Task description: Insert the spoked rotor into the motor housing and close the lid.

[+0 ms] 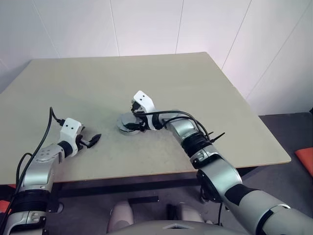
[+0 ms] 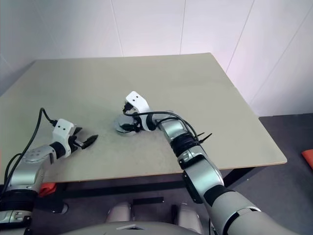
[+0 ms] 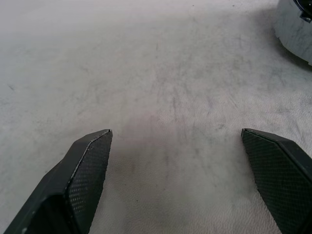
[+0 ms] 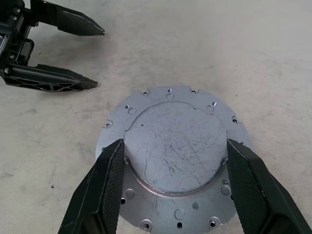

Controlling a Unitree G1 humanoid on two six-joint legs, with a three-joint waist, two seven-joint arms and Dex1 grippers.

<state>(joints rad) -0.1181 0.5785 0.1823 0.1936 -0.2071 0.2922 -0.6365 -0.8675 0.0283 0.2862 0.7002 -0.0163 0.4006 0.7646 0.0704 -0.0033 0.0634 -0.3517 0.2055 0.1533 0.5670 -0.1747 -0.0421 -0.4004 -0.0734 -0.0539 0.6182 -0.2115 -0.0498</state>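
Observation:
One round metal stack stands mid-table. The motor housing [image 3: 295, 29] shows as a thick silver-grey wall. On top lies the lid [image 4: 170, 122], a flat grey disc with small holes round its rim and a raised round middle. My right gripper [image 4: 174, 144] reaches over it from the right, one finger [image 4: 105, 180] on each side of the raised middle and touching its edge. My left gripper [image 1: 93, 140] hangs low over bare table to the left of the stack, open and holding nothing; it also shows as the left gripper [image 4: 97, 58] beyond the lid. The spoked rotor is hidden.
The beige table [image 1: 195, 83] stretches far behind and to both sides of the stack. Its front edge [image 1: 146, 169] runs close below my arms. An orange object [image 1: 305, 159] lies on the dark floor past the right edge.

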